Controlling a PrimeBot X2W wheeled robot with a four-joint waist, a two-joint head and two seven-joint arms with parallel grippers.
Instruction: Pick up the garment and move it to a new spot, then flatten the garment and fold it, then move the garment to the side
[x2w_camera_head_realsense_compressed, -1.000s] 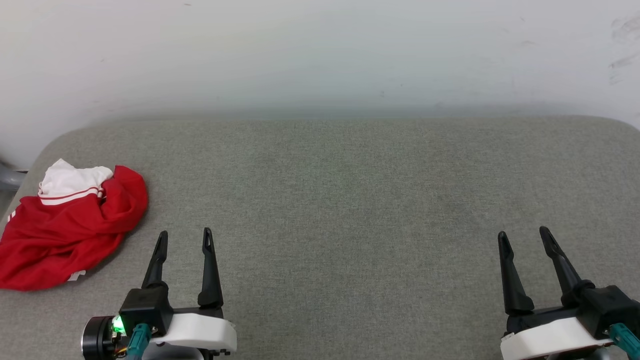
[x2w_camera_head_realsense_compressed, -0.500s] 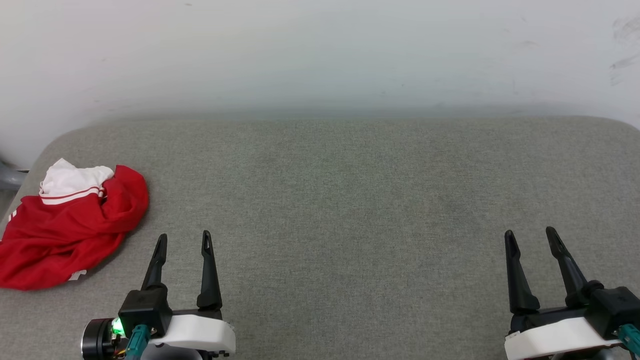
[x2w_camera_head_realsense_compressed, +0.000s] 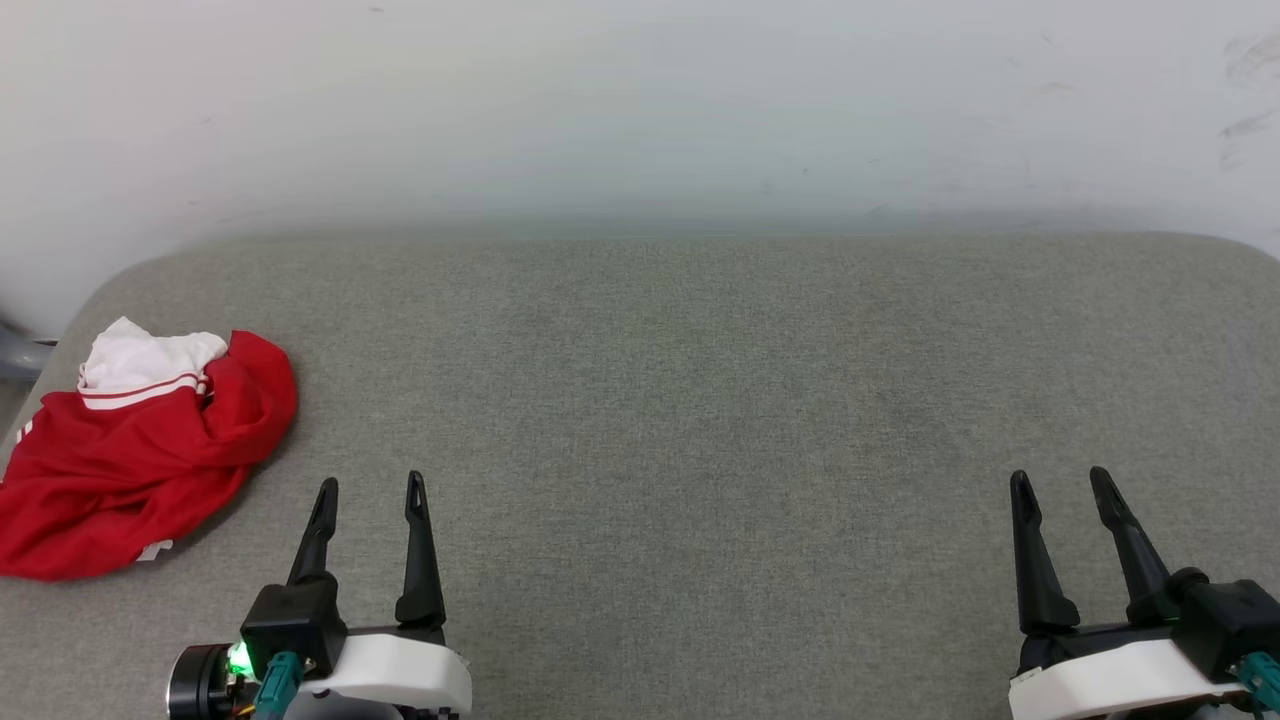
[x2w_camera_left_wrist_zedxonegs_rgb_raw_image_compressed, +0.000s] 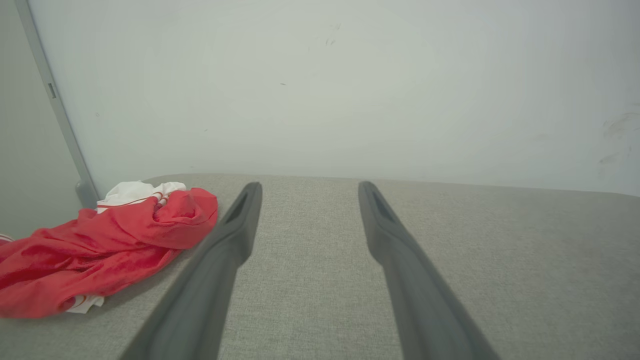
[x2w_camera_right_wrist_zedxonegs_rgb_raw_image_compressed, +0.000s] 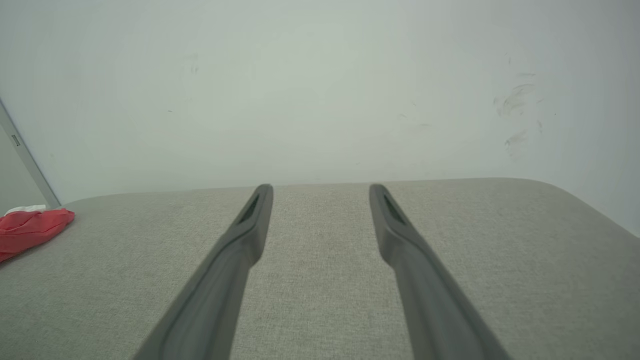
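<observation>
Wall (x2w_camera_head_realsense_compressed: 640, 100): pale, scuffed at upper right, spanning the top of the frame.
Pad (x2w_camera_head_realsense_compressed: 700, 400): grey fabric, rounded corners, filling the middle and bottom.
Shirt (x2w_camera_head_realsense_compressed: 140, 450): red with a white sleeve, crumpled in a heap on the pad at the left edge.
Left gripper (x2w_camera_head_realsense_compressed: 370, 485): lower left, fingers spread wide, holding nothing, near the shirt but apart from it.
Right gripper (x2w_camera_head_realsense_compressed: 1058, 478): lower right, fingers spread wide, holding nothing.

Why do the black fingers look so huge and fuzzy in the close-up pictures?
Left wrist view: the fingers sit right by the lens, so they look big and soft; the garment looks sharper. Head view: even light, faint shadow beside the garment.
</observation>
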